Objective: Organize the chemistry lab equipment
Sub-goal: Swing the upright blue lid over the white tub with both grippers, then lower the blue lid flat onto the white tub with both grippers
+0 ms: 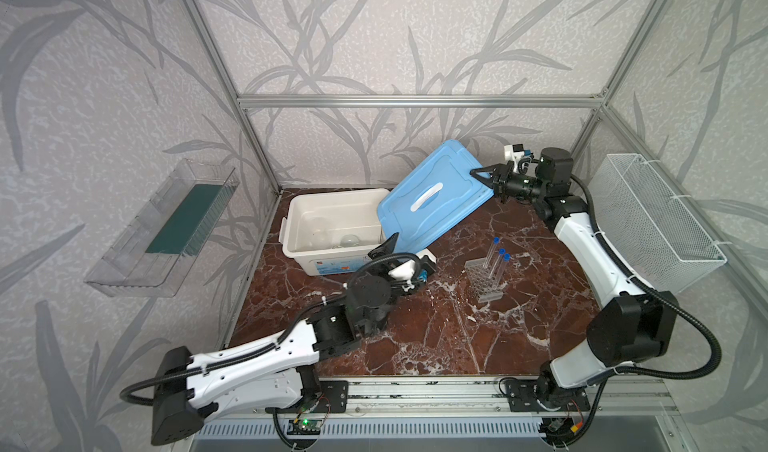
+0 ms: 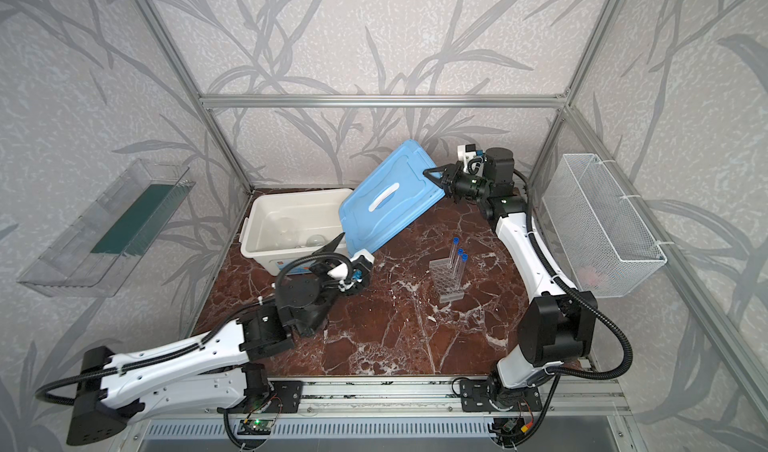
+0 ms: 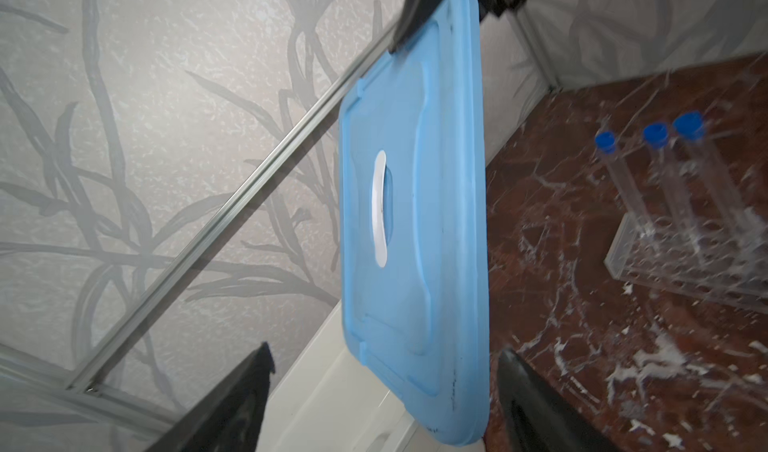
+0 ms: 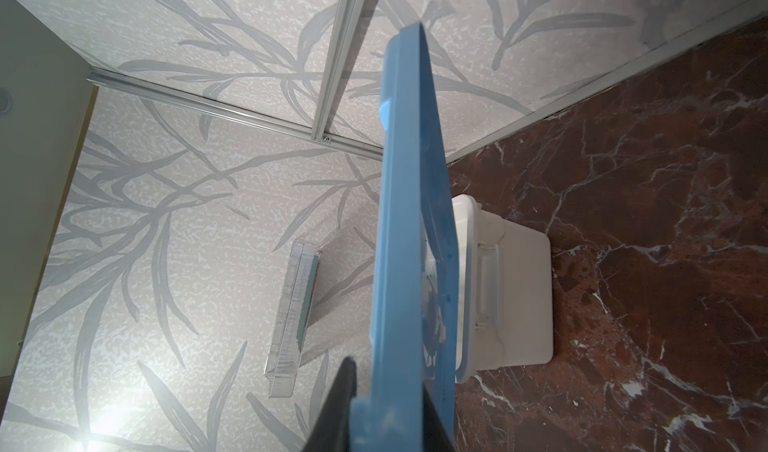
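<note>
My right gripper is shut on the far corner of the blue lid, holding it tilted over the open white box. My left gripper is open. Its fingers stand either side of the blue lid's near corner with gaps. Clear glassware lies inside the box. Three blue-capped test tubes stand in the clear rack on the marble table.
A white wire basket hangs on the right wall. A clear tray with a green insert hangs on the left wall. The rack stands to the right of the left arm, in front of the lid.
</note>
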